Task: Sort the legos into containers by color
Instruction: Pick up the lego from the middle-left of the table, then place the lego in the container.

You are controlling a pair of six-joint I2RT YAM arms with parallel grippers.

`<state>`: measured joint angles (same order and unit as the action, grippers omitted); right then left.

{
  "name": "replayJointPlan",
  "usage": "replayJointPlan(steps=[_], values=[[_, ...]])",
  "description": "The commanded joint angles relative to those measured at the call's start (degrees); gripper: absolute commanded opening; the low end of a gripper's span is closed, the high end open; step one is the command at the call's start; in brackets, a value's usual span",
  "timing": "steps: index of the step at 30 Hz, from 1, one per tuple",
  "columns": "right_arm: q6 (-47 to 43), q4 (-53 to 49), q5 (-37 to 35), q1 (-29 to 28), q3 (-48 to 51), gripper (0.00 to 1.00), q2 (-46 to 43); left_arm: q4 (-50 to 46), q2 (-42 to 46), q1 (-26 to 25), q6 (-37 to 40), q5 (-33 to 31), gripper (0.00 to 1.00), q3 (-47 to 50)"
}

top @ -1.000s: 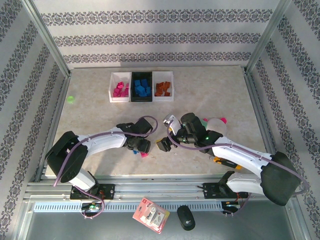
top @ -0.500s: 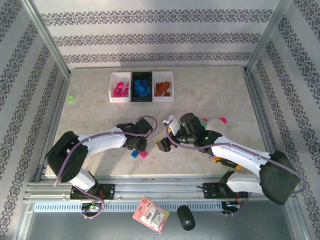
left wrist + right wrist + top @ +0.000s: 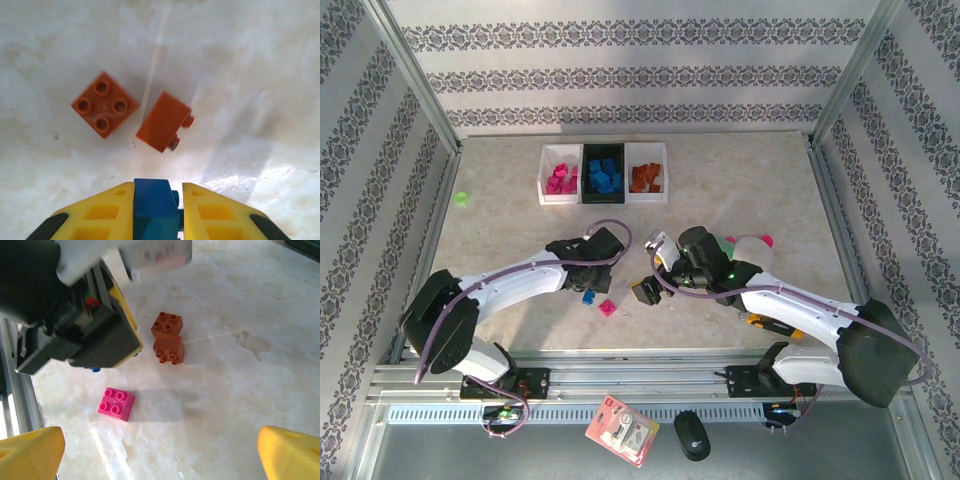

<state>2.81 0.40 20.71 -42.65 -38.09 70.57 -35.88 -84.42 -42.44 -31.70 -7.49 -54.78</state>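
My left gripper (image 3: 156, 210) is shut on a blue lego (image 3: 155, 207), held just above the table; from above, the blue lego (image 3: 588, 296) shows at that gripper's tip. Two orange-brown legos (image 3: 104, 104) (image 3: 164, 121) lie just ahead of it, one studs up, one on its side. A magenta lego (image 3: 116, 403) sits on the table between the arms, also the magenta lego (image 3: 608, 307) from above. My right gripper (image 3: 160, 455) stands wide open over bare table, right of it (image 3: 645, 291). Three joined containers hold sorted legos: white with pink (image 3: 544, 180), black with blue (image 3: 584, 175), white with orange (image 3: 666, 176).
Neon pink-and-green pieces with a white ball (image 3: 750, 245) lie behind the right arm. A small green bit (image 3: 461, 199) sits far left. A carded packet (image 3: 622, 430) and a black mouse (image 3: 692, 435) rest on the front ledge below the rail.
The left gripper has lifted a little with the blue lego in it. The right arm has barely moved.
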Motion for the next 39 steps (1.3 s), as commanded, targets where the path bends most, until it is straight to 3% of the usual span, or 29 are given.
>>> replayJointPlan(steps=[1, 7, 18, 31, 36, 38, 39], values=[[0.28, 2.96, 0.79, -0.67, -2.23, 0.98, -0.41, -1.91, 2.37, 2.0, 2.19, -3.46, 0.19, -2.77], [0.57, 4.87, 0.8, -0.67, -2.92, 0.98, 0.58, 4.79, -1.02, 10.53, 7.42, -1.78, 0.2, -9.53], [0.63, 4.7, -0.75, -0.44, -2.96, 0.98, -0.16, 8.73, -25.17, 22.37, 14.54, 3.55, 0.2, -38.92], [1.12, 4.9, -1.79, -0.14, -2.52, 0.98, -0.8, -0.35, -53.31, 26.49, 17.37, 5.04, 0.2, -77.93], [1.36, 4.76, -2.36, 0.18, -1.95, 0.98, -1.61, -1.72, -59.89, 26.75, 16.51, 6.46, 0.21, -86.49], [1.41, 4.43, -2.35, 0.24, -1.82, 0.98, -1.92, -1.12, -61.06, 26.79, 16.32, 6.94, 0.27, -87.92], [1.45, 4.32, -2.34, 0.29, -1.77, 0.98, -2.14, -0.97, -61.37, 26.81, 16.16, 7.17, 0.36, -88.4]])
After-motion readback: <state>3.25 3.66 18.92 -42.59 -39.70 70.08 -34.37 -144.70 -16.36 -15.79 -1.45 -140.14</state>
